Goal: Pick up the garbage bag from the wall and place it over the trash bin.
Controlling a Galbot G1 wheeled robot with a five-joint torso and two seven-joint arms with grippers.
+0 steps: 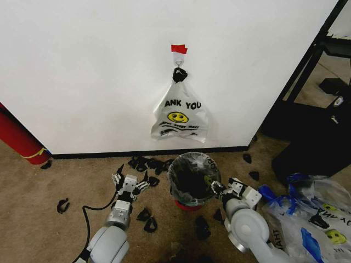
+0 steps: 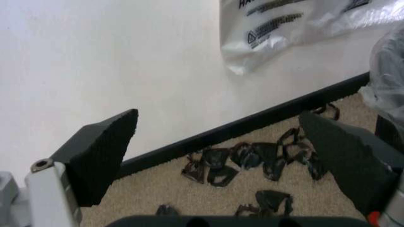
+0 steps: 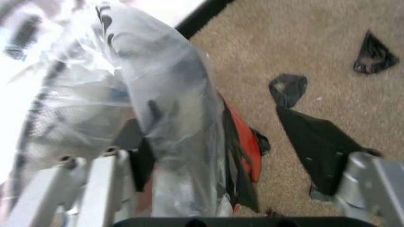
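Left gripper (image 1: 129, 182), jaws spread wide and empty, hovers low above the tan carpet beside the small round black trash bin (image 1: 192, 181). Right gripper (image 1: 221, 189), jaws wide, straddles the bin's plastic-lined rim. The translucent white garbage bag (image 1: 180, 116) with smiley print hangs from a hook on the plain white wall (image 1: 82, 71) directly above the bin. Black scraps (image 1: 143, 163) litter the baseboard.

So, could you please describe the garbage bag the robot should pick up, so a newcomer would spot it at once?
Find the white wall and the red tape strip on it. On the hook below hangs the garbage bag, above the trash bin. Unlike the bags on the floor, it hangs off the ground.
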